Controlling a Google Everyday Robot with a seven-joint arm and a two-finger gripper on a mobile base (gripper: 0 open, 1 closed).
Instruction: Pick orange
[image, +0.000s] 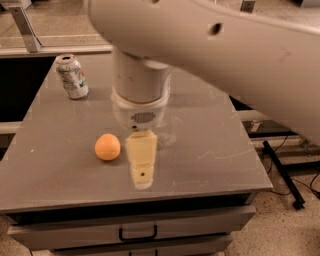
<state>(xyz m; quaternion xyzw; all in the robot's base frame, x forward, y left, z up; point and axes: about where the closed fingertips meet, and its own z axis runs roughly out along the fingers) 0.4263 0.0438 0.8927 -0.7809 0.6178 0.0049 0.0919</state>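
Table edge, seen from above: a drawer handle (137, 234) shows nearest, below and right of the orange (107, 146). The orange rests on the grey table (215, 165). My gripper (142, 179) hangs just right of the orange, tip pointing down at the tabletop, close beside the fruit and apart from it. Whether it stands spread or closed, I cannot tell. My pale arm (225, 45) crosses above and right of the orange. A soda can (72, 76) stands upright behind the orange, to its left, well apart.
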